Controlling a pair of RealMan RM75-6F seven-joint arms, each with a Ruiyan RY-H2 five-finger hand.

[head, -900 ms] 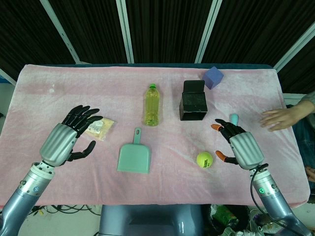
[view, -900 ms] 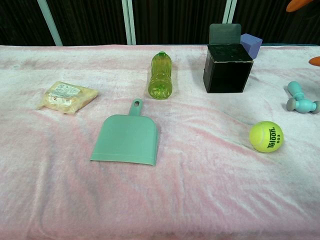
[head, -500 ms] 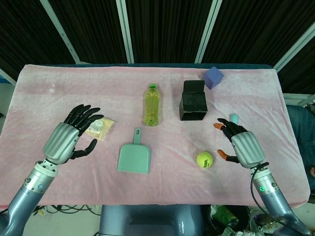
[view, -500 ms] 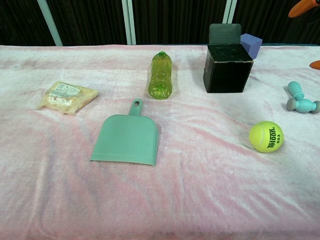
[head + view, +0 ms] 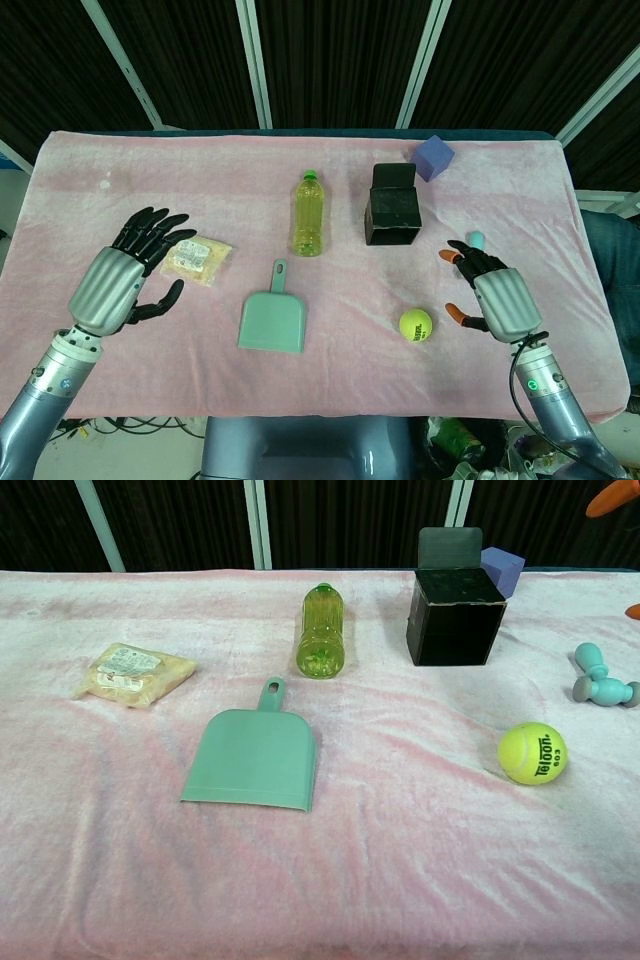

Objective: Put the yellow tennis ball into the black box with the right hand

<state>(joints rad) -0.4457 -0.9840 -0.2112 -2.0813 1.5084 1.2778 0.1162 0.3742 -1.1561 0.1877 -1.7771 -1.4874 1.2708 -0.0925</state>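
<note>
Lab bench — pink-clothed table.

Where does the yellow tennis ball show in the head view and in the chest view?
Head view: the yellow tennis ball lies lower right of centre, just left of the right hand.
Chest view: the ball lies at the right, mid-height.
Shared landmark: the black box, beyond the ball in both.
</note>
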